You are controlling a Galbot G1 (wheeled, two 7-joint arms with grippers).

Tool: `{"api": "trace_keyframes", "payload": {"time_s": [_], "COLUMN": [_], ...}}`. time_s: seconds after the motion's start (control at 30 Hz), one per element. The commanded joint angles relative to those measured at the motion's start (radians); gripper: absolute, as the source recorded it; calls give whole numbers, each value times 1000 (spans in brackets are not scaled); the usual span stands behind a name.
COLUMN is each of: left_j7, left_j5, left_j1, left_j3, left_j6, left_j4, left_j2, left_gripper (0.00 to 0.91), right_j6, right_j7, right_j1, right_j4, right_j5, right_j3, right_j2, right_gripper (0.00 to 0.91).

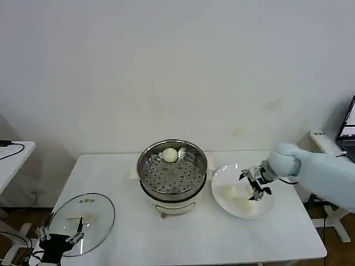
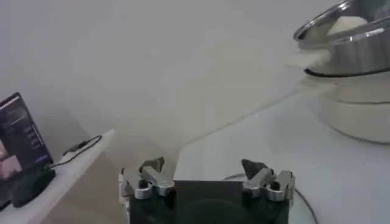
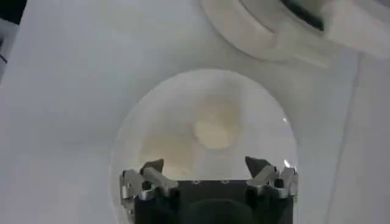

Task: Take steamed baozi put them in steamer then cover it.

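The steamer point(image 1: 173, 173) stands mid-table on its white pot base, with one baozi point(image 1: 170, 155) lying at the back of its perforated floor. Two more baozi point(image 1: 228, 192) point(image 1: 244, 205) lie on a white plate point(image 1: 237, 172) to its right. My right gripper point(image 1: 256, 186) hovers open just above that plate; from its wrist, both baozi point(image 3: 213, 131) point(image 3: 163, 152) lie beyond its open gripper point(image 3: 204, 165). The cover point(image 1: 94, 208), a glass lid, lies flat at the table's front left. My left gripper point(image 1: 60, 235) stays open at the lid's near edge, holding nothing.
The left wrist view looks past the open left gripper point(image 2: 203, 167) toward the steamer point(image 2: 356, 42) and its baozi point(image 2: 344, 24). A side table point(image 1: 11, 158) with a cable stands at far left, another stand at far right. Bare tabletop lies before the steamer.
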Motion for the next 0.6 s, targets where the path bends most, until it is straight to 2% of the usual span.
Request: {"api": "trace_keyframes", "payload": {"time_s": [0.03,0.6], "left_j7": [-1,0], "left_j5": [0,-5], "left_j1": [1,-24], "left_j3": [-8,-12], "left_j6": [-1,-2], "left_j4": [3,36], "left_j2": [-5,4], "left_gripper": [907,907], "right_j6": [-19,-19], "right_j7": [3,5], "right_j1": [-86,-92], "right_j4": [-92,-211], "right_j5": [-4,-36], "right_j3": [53,65], "right_j2": [89,183], "right_gripper": [907,907]}}
